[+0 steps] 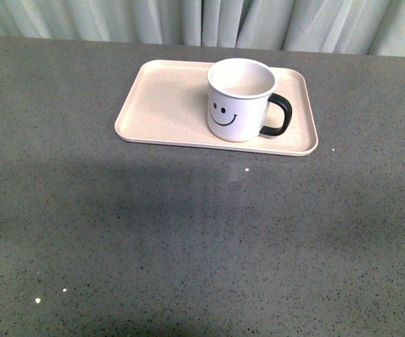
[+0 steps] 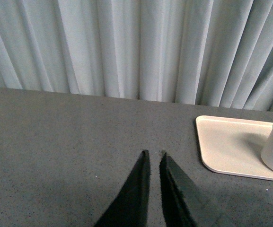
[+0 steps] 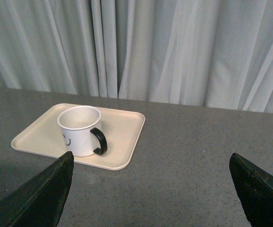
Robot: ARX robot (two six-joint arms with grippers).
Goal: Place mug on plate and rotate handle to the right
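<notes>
My left gripper [image 2: 154, 153]: fingers drawn almost together, nothing held, low over the table [image 1: 188, 239], well apart from the plate [image 1: 160, 105].
My right gripper [image 3: 150, 158]: spread wide, empty, short of the plate.
Step in hand: I judge placement done; hold both arms clear so the mug [image 1: 234, 112] is not nudged.
Plate: carries only the mug, upright on its right half.
Mug: looks empty; handle [image 1: 281, 116] points right.
Curtain [image 1: 188, 21]: behind the table.
</notes>
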